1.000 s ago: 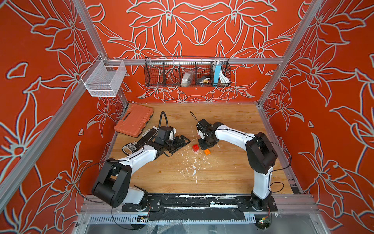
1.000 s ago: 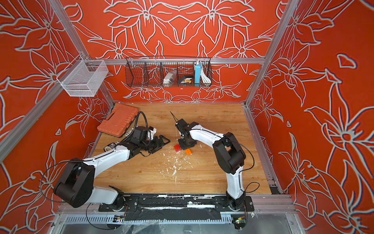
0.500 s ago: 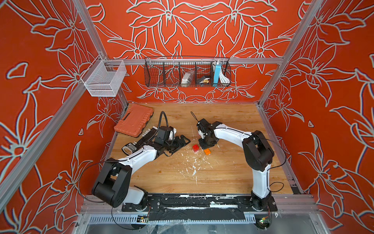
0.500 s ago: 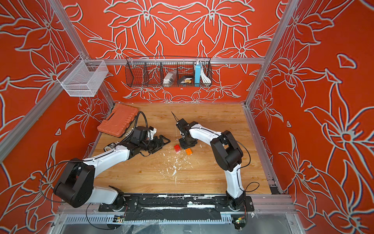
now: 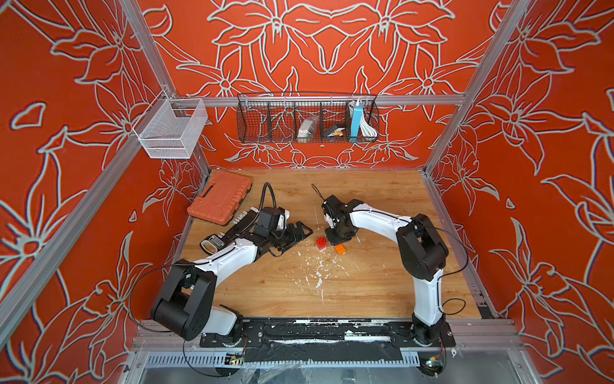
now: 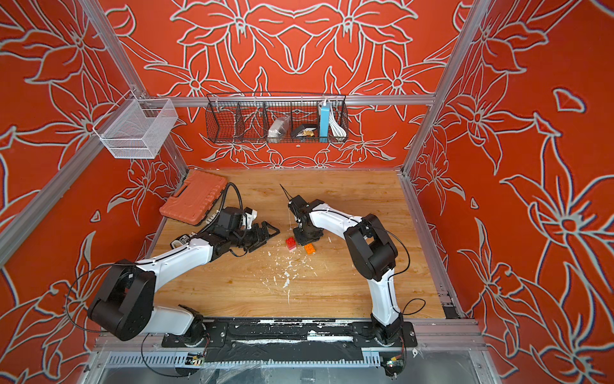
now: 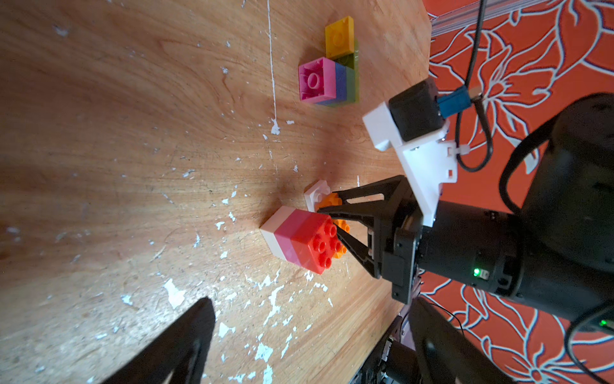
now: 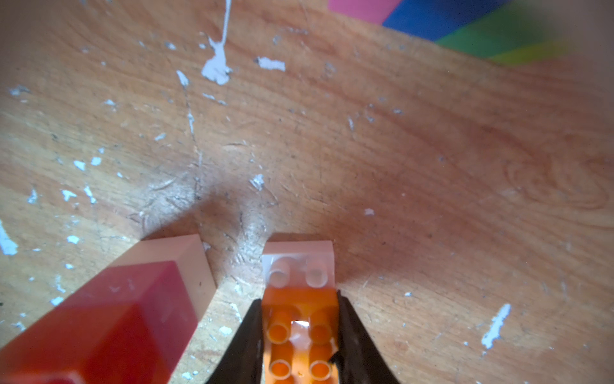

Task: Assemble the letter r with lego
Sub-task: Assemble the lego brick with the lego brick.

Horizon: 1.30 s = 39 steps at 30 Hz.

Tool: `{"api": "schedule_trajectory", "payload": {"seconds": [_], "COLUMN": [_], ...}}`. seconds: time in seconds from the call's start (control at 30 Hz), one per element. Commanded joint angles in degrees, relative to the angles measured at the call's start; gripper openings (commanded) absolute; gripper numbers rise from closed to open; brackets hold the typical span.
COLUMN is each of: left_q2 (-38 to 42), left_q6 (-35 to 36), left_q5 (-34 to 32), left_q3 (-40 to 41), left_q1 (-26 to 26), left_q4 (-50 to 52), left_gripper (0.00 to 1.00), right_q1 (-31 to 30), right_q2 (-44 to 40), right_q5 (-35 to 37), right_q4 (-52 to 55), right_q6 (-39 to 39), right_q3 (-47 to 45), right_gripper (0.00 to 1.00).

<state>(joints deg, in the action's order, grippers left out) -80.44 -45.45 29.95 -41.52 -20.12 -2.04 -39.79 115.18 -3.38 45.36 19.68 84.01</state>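
The right gripper [image 8: 298, 299] is clamped on an orange brick [image 8: 300, 335]. That brick sits partly over a white brick [image 8: 299, 262] on the bench [image 7: 133, 133], just beside the red-pink-white stack [image 7: 299, 237], which stands upright. The left gripper [image 5: 297, 236] stands wide, holding nothing, near the stack on its other side. A pink, blue, green and yellow cluster [image 7: 327, 81] lies well apart from the stack.

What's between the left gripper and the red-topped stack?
Only bare table scattered with white flecks separates the left gripper from the stack, clearest in the left wrist view.
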Motion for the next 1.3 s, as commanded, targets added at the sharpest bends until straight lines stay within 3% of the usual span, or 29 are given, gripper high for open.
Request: {"api": "schedule_trajectory", "payload": {"seconds": [0.0, 0.57, 0.97, 1.27], "left_q2": [-0.33, 1.00, 9.44, 9.32], "left_q6": [0.10, 1.60, 11.82, 16.91], "left_q5": [0.81, 0.19, -17.09, -19.30], "left_q3": [0.14, -0.53, -6.80, -9.44], "left_q1": [0.43, 0.78, -1.24, -8.84], "left_q4": [-0.62, 1.81, 22.25, 25.15], "left_gripper": [0.92, 0.92, 0.98, 0.98], "right_q1": [-0.59, -0.55, 1.02, 0.99], "right_q2": [3.02, 6.79, -0.52, -9.22], "right_q5": [3.97, -1.21, 0.58, -2.77], "right_q4": [5.37, 2.54, 3.73, -2.96], "right_q6": [1.60, 0.36, 0.53, 1.42], "right_q3": [-1.69, -5.91, -3.15, -14.77], "right_gripper": [0.00, 0.00, 0.00, 0.00]}}
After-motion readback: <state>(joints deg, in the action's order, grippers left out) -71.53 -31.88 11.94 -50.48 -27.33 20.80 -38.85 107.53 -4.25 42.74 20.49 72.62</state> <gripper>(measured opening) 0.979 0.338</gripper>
